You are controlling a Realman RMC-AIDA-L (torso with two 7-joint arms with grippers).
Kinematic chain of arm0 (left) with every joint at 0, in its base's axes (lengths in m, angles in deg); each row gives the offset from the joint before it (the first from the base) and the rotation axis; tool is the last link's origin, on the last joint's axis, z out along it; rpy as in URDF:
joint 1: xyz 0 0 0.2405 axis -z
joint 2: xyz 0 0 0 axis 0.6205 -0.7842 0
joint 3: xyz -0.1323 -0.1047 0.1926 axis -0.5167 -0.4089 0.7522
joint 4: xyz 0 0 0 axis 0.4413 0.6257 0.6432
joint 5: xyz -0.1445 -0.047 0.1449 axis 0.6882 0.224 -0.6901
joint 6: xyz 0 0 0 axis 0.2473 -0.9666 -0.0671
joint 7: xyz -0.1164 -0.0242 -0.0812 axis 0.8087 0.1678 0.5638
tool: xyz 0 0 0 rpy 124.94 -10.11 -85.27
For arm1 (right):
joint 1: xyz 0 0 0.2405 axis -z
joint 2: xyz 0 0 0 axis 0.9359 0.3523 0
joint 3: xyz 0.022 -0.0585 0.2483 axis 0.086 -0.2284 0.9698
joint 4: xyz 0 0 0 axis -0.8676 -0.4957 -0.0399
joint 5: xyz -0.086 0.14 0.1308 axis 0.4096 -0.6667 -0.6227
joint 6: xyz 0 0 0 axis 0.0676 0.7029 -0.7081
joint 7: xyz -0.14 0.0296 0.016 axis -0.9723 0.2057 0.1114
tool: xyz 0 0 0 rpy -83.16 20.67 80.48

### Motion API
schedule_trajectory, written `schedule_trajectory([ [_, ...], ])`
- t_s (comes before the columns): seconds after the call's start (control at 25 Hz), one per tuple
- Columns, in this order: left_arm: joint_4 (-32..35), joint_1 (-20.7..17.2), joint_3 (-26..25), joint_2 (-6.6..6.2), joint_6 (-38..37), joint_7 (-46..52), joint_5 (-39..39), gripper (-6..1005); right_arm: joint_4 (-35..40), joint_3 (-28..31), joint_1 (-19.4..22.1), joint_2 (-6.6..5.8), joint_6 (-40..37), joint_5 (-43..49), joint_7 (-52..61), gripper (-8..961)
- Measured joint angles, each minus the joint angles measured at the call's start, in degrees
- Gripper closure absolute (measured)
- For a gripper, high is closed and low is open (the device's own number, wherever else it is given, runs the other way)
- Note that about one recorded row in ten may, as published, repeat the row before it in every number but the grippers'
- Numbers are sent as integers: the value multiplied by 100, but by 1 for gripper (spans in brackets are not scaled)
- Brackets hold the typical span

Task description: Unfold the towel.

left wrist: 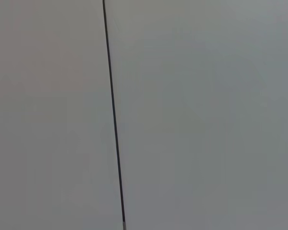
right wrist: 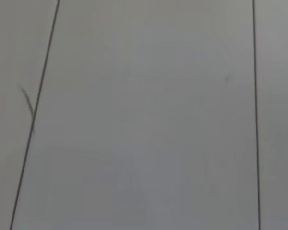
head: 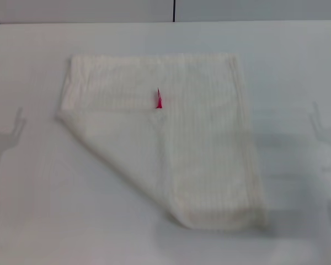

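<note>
The cream-white towel (head: 171, 138) lies on the white table in the head view. Its lower left corner is folded diagonally over the middle, so the small red-pink tag (head: 159, 100) sits near the towel's centre. The fold line runs from the left edge down to the front right. Neither gripper shows in any view; only faint shadows of the arms fall on the table at the far left and far right. The wrist views show no towel.
The white table (head: 44, 210) surrounds the towel on all sides. A dark seam (left wrist: 113, 115) crosses the plain surface in the left wrist view, and two dark seams (right wrist: 255, 115) show in the right wrist view.
</note>
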Motion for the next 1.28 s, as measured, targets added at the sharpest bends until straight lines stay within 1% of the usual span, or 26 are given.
schedule_trajectory([
  [0.4, 72, -148, 25, 13, -29, 0, 5, 185, -19, -142, -33, 3, -1, -33, 1, 227],
  [0.76, 17, -159, 113, 26, -66, 16, -33, 184, 36, -152, -52, -4, -52, -43, 34, 228],
  [0.8, 17, -159, 113, 26, -66, 16, -33, 184, 103, -149, -55, -15, -99, -46, 39, 228],
  [0.84, -23, -158, 170, 24, -73, 23, -34, 184, 310, -127, -78, -51, -296, -49, 39, 228],
  [0.88, -23, -158, 170, 24, -73, 23, -34, 184, 310, -127, -78, -51, -296, -49, 39, 228],
  [0.92, -175, -137, 280, 3, 38, 9, -37, 184, 448, -89, -98, -75, -485, -50, 38, 227],
  [0.96, -290, -120, 283, -8, 159, 10, -38, 184, 587, -49, -122, -97, -675, -50, 26, 227],
  [1.0, -290, -120, 283, -8, 159, 10, -38, 184, 724, 8, -137, -125, -861, -50, 19, 227],
  [1.04, -290, -120, 283, -8, 159, 10, -38, 184, 1153, 155, -136, -225, -1306, -38, 10, 227],
  [1.08, -290, -120, 283, -8, 159, 10, -38, 184, 1153, 155, -136, -225, -1306, -38, 10, 243],
  [1.12, -553, -129, 289, -29, 401, 12, -58, 184, 1453, 217, -115, -308, -1587, -20, -31, 259],
  [1.16, -1584, -322, 277, -171, 1349, 18, -435, 184, 1748, 268, -91, -405, -1864, -4, -105, 275],
  [1.2, -1986, -410, 265, -258, 1704, 35, -606, 184, 2132, 321, -62, -540, -2185, 14, -219, 291],
  [1.24, -1986, -410, 265, -258, 1704, 35, -606, 184, 2926, 513, -7, -772, -3035, 42, -489, 308],
  [1.28, -1986, -410, 265, -258, 1704, 35, -606, 184, 2926, 513, -7, -772, -3035, 42, -489, 324],
])
